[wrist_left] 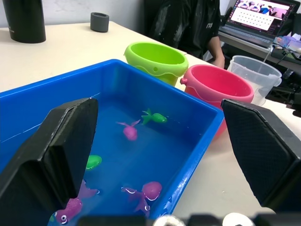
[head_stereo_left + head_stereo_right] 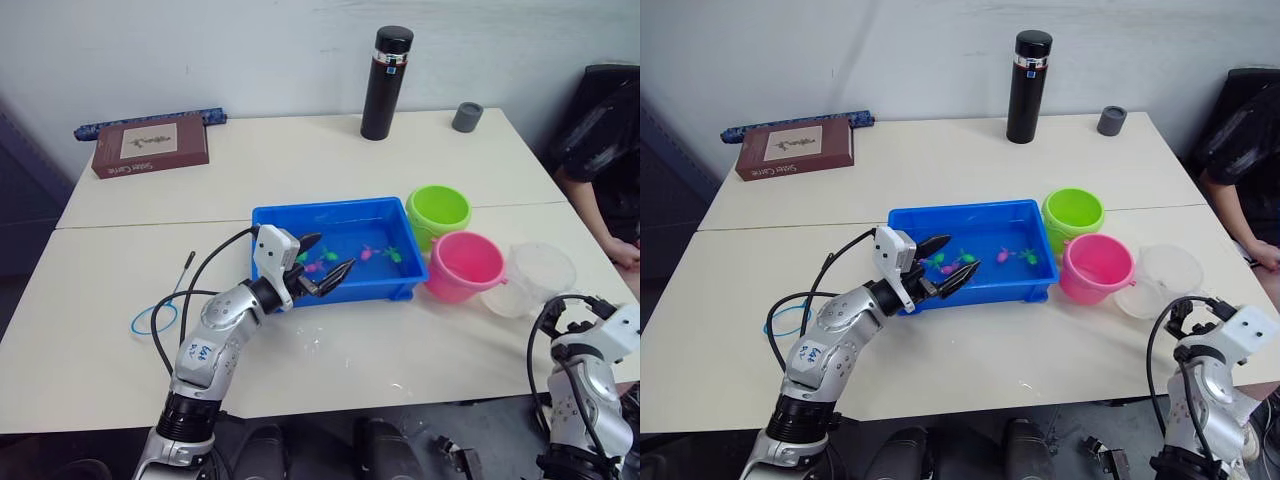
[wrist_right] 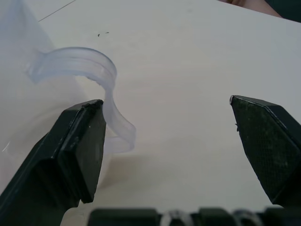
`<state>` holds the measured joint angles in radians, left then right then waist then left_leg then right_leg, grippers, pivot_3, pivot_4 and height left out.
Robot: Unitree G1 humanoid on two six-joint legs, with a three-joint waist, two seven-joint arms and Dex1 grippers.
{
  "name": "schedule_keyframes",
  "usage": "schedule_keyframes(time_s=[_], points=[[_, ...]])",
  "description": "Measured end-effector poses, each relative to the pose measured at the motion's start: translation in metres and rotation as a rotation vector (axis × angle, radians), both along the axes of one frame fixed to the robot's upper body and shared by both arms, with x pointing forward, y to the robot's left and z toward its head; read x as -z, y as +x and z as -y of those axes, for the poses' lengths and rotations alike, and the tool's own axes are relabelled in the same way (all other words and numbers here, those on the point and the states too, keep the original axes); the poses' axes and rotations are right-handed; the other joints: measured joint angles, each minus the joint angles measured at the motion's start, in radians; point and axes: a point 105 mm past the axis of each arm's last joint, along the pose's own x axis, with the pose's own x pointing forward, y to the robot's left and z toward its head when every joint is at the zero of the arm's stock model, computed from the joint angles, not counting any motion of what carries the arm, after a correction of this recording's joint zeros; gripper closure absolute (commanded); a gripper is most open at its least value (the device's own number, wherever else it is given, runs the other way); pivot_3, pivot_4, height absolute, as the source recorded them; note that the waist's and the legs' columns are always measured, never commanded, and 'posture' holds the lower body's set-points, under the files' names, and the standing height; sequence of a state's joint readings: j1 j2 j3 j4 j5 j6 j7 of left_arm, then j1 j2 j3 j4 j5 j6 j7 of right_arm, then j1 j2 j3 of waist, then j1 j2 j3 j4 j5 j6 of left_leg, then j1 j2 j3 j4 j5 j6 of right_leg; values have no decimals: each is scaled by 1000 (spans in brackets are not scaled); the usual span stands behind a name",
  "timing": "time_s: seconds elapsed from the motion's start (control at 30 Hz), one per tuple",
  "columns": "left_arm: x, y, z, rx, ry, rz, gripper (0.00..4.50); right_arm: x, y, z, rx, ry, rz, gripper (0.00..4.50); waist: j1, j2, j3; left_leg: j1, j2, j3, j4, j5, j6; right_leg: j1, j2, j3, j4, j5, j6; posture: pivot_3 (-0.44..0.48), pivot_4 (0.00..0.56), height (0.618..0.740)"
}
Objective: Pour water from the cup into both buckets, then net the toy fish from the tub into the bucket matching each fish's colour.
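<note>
The blue tub (image 2: 270, 217) sits mid-table with water and several small pink (image 1: 129, 131) and green fish (image 1: 155, 117) in it. My left gripper (image 2: 334, 252) hangs open over the tub's left end, nothing between its fingers. Right of the tub stand the lime green bucket (image 2: 438, 210) and, nearer, the pink bucket (image 2: 464, 262). The clear cup (image 2: 535, 278) stands just right of the pink bucket. My right gripper (image 3: 164, 101) is open near the table's front right edge, with the cup's handle (image 3: 101, 75) beside one finger and not held.
A small blue-ringed net (image 2: 155, 318) with a thin dark handle lies on the table at the left. A black flask (image 2: 385, 82), a grey cap (image 2: 466, 117) and a brown book (image 2: 150, 145) stand at the back. A person (image 2: 600, 140) sits at the right.
</note>
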<state>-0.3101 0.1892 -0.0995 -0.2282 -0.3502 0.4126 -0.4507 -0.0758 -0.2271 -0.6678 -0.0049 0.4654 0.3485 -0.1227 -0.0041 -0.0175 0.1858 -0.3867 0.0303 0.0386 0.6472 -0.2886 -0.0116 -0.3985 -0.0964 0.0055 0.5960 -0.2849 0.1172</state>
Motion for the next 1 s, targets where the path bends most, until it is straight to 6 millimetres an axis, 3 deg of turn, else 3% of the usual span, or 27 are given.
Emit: schedule_keyframes(time_s=[0.93,1.0], points=[[-2,0,3,6,-5,6,0,-6,7,7,8,-4,22,71,0,0,0,0,0,0,0,0,0,0,0,0,-1,0,0,0,150,740],[-2,0,3,6,-5,6,0,-6,7,7,6,-4,23,574,0,0,0,0,0,0,0,0,0,0,0,0,-1,0,0,0,150,740]])
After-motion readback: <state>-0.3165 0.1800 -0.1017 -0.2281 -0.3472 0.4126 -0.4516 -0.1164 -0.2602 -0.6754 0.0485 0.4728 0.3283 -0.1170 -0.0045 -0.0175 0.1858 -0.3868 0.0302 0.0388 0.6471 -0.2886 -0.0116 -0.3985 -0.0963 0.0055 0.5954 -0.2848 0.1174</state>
